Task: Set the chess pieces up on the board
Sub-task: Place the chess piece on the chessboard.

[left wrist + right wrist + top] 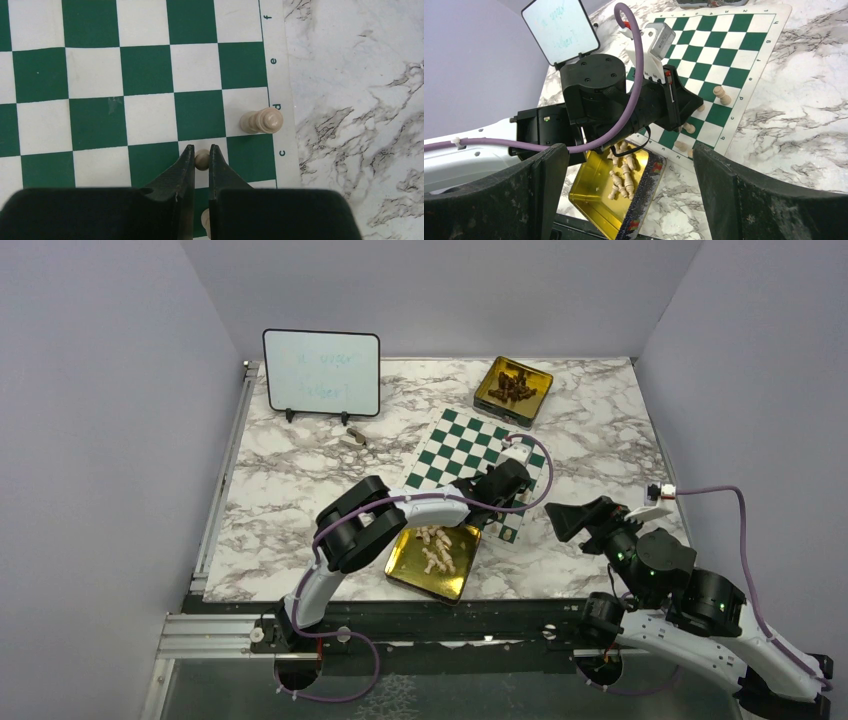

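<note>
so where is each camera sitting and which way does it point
top external: fixed above and behind the arms, looking down on the table; both arms show.
left wrist: on the left arm, looking straight down on the board; left pincer shut on a pale piece.
right wrist: on the right arm, facing the left arm and board; open right pincer frames the bottom.
shared: top and right wrist both show the gold tin and whiteboard.

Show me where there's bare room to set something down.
Bare marble left of the board, before the whiteboard, and right of the board. Far squares are free. Crowded: the near corner, where the left hand grips a piece by the gold tin.
</note>
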Motion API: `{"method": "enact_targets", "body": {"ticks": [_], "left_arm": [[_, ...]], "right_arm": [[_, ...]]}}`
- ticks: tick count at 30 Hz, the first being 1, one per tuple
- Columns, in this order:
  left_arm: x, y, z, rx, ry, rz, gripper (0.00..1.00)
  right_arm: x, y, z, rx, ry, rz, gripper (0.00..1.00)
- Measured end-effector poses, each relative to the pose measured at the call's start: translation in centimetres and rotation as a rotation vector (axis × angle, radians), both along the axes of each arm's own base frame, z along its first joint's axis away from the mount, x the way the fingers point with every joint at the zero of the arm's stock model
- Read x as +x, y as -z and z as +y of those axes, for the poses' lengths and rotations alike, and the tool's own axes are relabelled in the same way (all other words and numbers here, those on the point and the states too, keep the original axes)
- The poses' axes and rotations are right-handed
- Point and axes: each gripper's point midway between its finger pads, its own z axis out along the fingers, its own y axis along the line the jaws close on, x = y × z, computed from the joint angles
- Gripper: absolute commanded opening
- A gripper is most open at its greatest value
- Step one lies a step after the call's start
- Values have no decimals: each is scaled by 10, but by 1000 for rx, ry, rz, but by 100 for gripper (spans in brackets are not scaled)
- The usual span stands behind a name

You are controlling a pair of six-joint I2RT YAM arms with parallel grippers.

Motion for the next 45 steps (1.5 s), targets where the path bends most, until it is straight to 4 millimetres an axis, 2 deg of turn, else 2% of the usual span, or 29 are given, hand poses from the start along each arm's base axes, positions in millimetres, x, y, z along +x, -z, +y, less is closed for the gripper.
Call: {"method": "enact_targets", "body": {"ticks": [13, 21, 26, 30, 39, 42, 45], "left_arm": [[-3, 2, -1, 6, 4, 5, 17], [-5, 1, 0, 17, 4, 21, 21], [-4, -6, -3, 19, 2, 24, 25], [-4, -10, -4, 14, 0, 26, 31], [-6, -11, 2, 37, -5, 45, 34], [-4, -25, 7, 19, -14, 51, 34], [4, -55, 13, -53, -19, 64, 36]], "right_arm": [[0, 1, -1, -1, 2, 0, 100], [0, 4, 0, -7, 2, 4, 100], [0, 4, 0, -9, 1, 5, 100], [0, 5, 0, -10, 2, 6, 100], [0, 5, 0, -11, 1, 6, 100], [1, 5, 1, -15, 0, 7, 99], [2, 6, 5, -26, -11, 8, 98]]}}
